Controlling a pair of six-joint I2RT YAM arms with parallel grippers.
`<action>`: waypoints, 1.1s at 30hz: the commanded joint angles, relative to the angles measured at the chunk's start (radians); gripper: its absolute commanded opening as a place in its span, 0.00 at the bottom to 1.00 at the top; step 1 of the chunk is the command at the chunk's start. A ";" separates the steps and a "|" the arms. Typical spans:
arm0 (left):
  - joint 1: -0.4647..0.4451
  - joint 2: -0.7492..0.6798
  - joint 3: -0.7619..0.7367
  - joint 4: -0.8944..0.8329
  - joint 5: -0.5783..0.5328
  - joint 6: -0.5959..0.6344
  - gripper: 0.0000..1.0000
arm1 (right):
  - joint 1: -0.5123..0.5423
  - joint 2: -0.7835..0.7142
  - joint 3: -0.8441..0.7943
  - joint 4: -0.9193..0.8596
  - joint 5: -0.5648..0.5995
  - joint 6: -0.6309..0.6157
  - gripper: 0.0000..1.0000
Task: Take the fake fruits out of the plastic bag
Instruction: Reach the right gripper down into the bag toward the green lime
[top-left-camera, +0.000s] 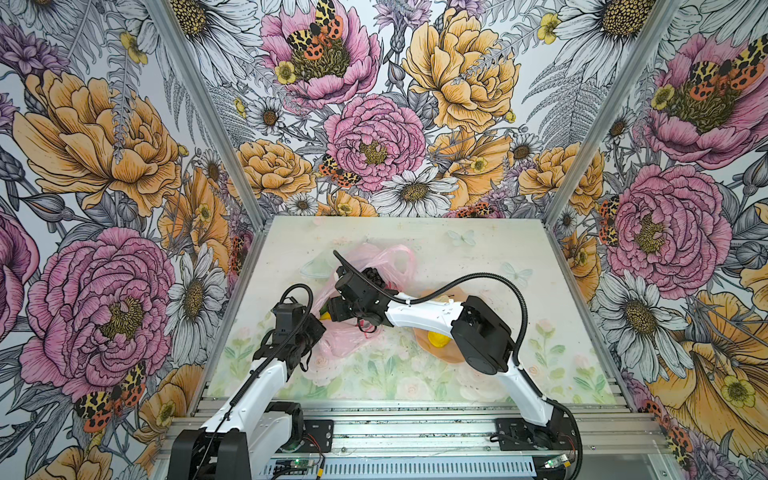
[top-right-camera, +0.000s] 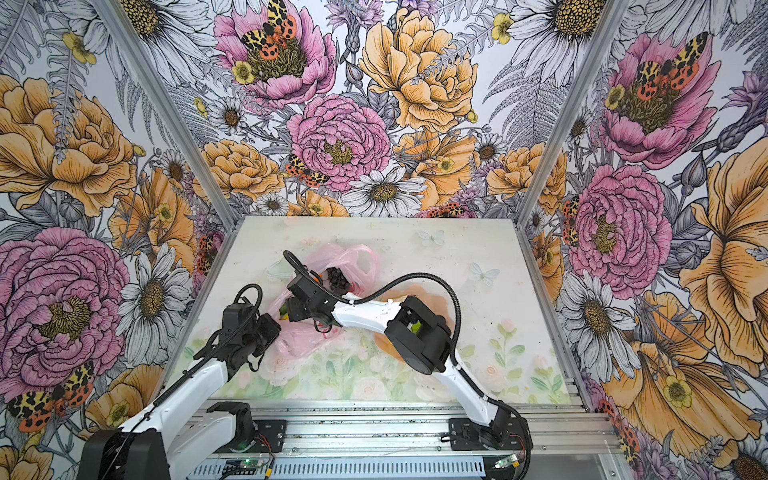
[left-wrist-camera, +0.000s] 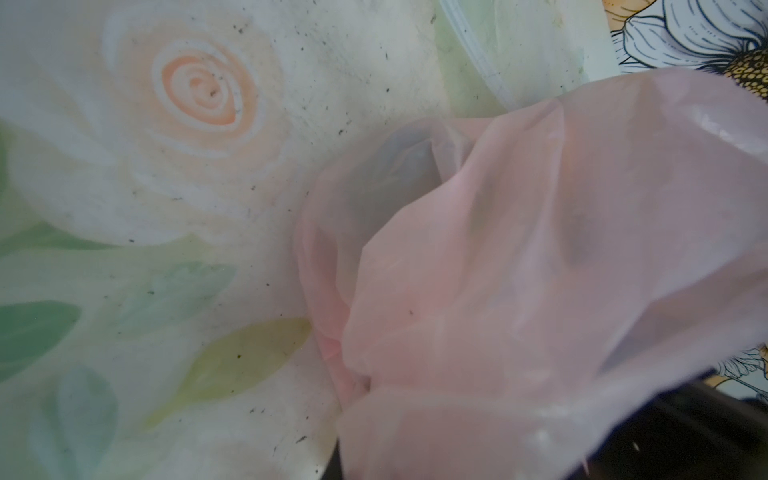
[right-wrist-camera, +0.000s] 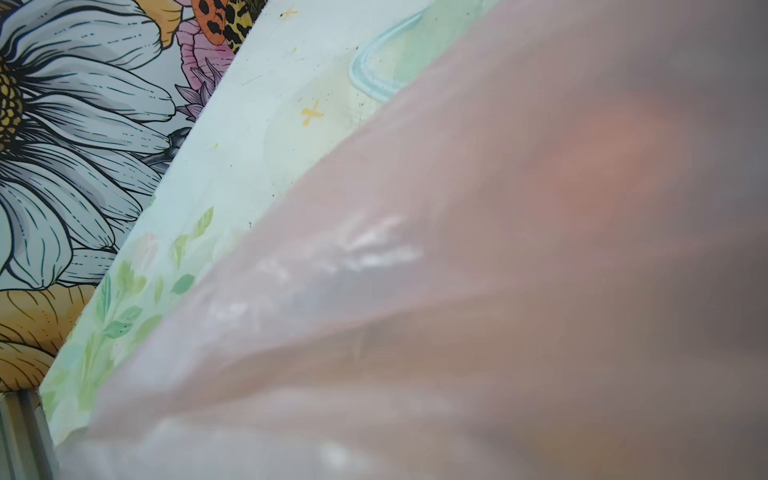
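The pale-pink plastic bag (top-left-camera: 365, 266) (top-right-camera: 357, 259) lies crumpled mid-table. A dark grape bunch (top-left-camera: 374, 276) (top-right-camera: 337, 279) shows at its opening. A yellow-green fruit (top-left-camera: 325, 316) (top-right-camera: 284, 312) peeks out beside my right gripper (top-left-camera: 336, 309) (top-right-camera: 297, 309), which reaches across into the bag. Its jaws are hidden, and bag film (right-wrist-camera: 457, 291) fills the right wrist view with an orange blur (right-wrist-camera: 602, 166) behind it. My left gripper (top-left-camera: 316, 334) (top-right-camera: 270, 330) is shut on the bag's near-left part, where film (left-wrist-camera: 498, 270) bunches toward the jaws.
A peach plate (top-left-camera: 432, 356) sits under my right forearm with a yellow fruit (top-left-camera: 438, 340) on it. The floral tabletop (top-left-camera: 374, 374) stretches toward the front rail, and patterned walls close in on three sides.
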 joint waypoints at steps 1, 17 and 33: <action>0.012 -0.014 0.025 0.025 0.029 0.022 0.00 | -0.004 0.052 0.083 0.016 -0.037 -0.047 0.71; 0.011 -0.020 0.013 0.021 0.077 0.065 0.00 | -0.031 0.247 0.335 -0.025 -0.105 -0.077 0.81; 0.013 0.042 0.071 0.035 0.059 0.143 0.00 | -0.047 0.171 0.280 -0.082 -0.028 -0.071 0.64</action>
